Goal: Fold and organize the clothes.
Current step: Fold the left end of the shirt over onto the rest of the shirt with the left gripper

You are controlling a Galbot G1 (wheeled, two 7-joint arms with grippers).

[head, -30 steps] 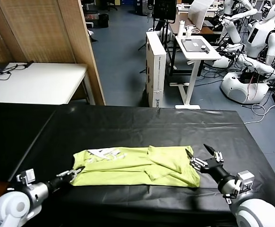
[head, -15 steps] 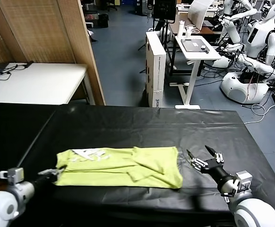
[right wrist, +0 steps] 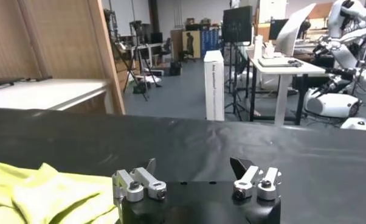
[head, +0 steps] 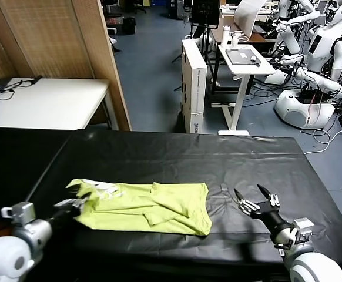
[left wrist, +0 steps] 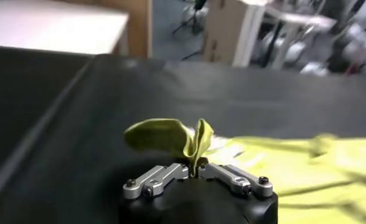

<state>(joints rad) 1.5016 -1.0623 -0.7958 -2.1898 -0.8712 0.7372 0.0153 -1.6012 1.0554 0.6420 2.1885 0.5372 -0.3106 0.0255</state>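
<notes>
The black tabletop (head: 159,158) is seen from above and behind by the head view, while each wrist view is taken low and close behind its own gripper, facing across the tabletop, with the lime T-shirt (head: 147,205) shared by all three.

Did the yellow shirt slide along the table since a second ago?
Yes. The shirt slid toward the robot's left, away from the open right end effector, dragged by the left end effector pinching its edge.

Laboratory interior: blue-grey floor (head: 153,64), woven-panel partition (head: 53,41) at left above a white table (head: 47,103), white standing desk (head: 244,61) and tall white box (head: 193,82) behind the black-covered worktable (head: 171,158).
</notes>
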